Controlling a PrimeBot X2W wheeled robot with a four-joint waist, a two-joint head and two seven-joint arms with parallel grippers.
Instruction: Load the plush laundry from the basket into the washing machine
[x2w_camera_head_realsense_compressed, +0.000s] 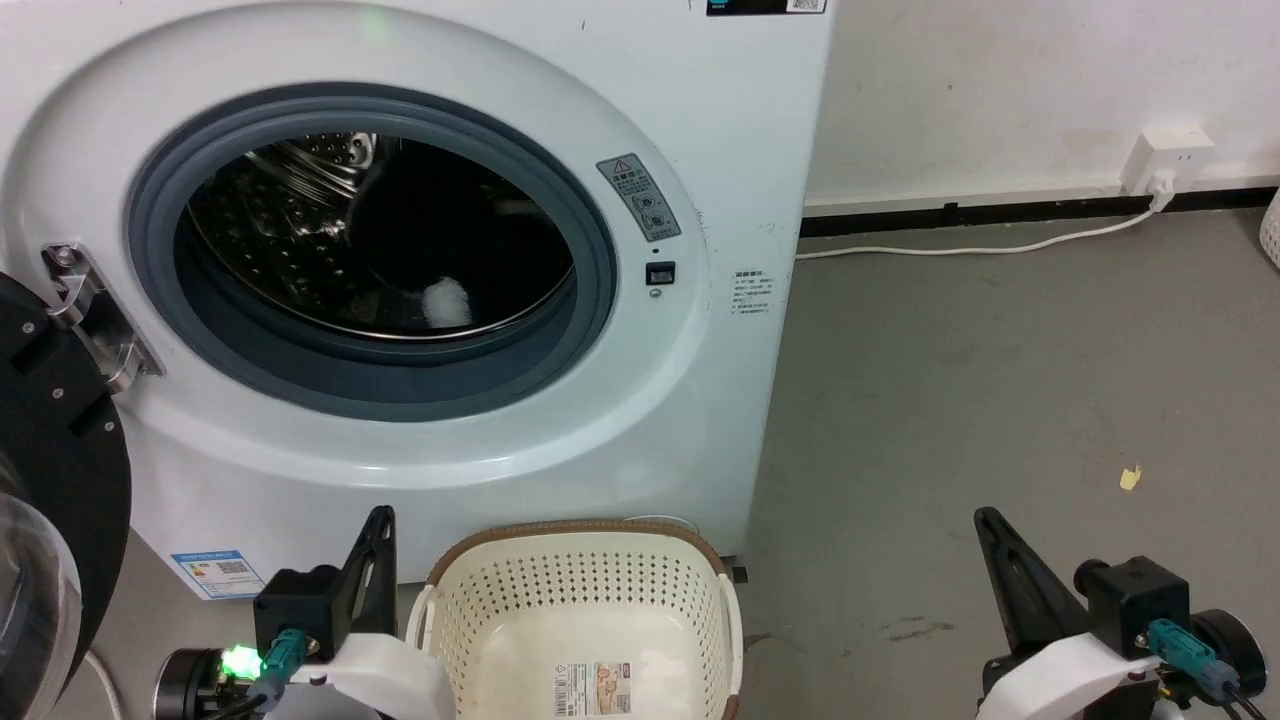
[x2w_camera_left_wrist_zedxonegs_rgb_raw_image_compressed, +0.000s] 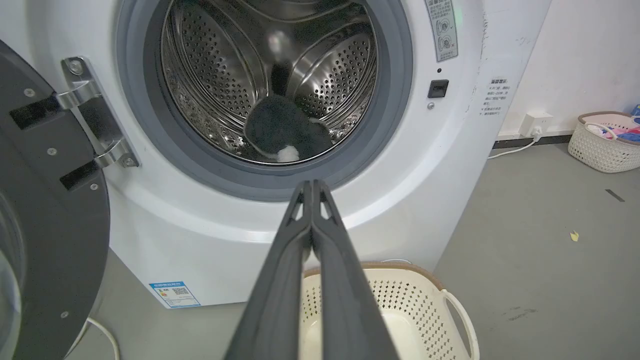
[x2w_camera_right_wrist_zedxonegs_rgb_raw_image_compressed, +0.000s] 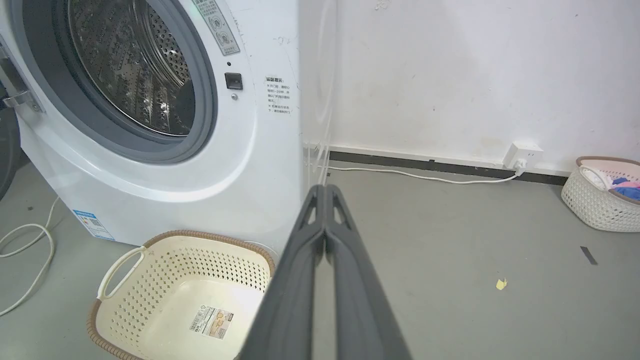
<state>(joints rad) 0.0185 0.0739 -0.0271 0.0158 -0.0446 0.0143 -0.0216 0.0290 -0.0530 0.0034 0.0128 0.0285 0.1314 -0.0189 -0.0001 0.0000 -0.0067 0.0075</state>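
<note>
Left wrist view: left tool (x2w_camera_left_wrist_zedxonegs_rgb_raw_image_compressed: 311, 187) closed tight, fingers pressed together, gripping nothing, aimed toward the washing machine (x2w_camera_left_wrist_zedxonegs_rgb_raw_image_compressed: 165, 235) without touching it. The plush laundry (x2w_camera_left_wrist_zedxonegs_rgb_raw_image_compressed: 282, 127) lies low in the drum (x2w_camera_left_wrist_zedxonegs_rgb_raw_image_compressed: 215, 75), near the front. The right tool (x2w_camera_right_wrist_zedxonegs_rgb_raw_image_compressed: 325, 189) is likewise clamped closed on nothing, above the floor (x2w_camera_right_wrist_zedxonegs_rgb_raw_image_compressed: 450, 250) beside the basket (x2w_camera_right_wrist_zedxonegs_rgb_raw_image_compressed: 150, 240). The basket sits on the floor just before the machine, bare bottom, label (x2w_camera_right_wrist_zedxonegs_rgb_raw_image_compressed: 211, 320) showing.

Grey scuffed concrete floor (x2w_camera_head_realsense_compressed: 950, 400) around a large white front-loading washing machine (x2w_camera_head_realsense_compressed: 690, 350).
Bears the machine and, just in front of it, a cream perforated plastic oval basket with brown rim (x2w_camera_head_realsense_compressed: 580, 580); right of the machine, a thin white cable (x2w_camera_head_realsense_compressed: 1000, 247) by the wall, a small yellow scrap (x2w_camera_head_realsense_compressed: 1130, 478) and, farther off, a white lattice basket of coloured clothes (x2w_camera_right_wrist_zedxonegs_rgb_raw_image_compressed: 595, 205); left of it, a looped white cord (x2w_camera_right_wrist_zedxonegs_rgb_raw_image_compressed: 30, 250).
</note>
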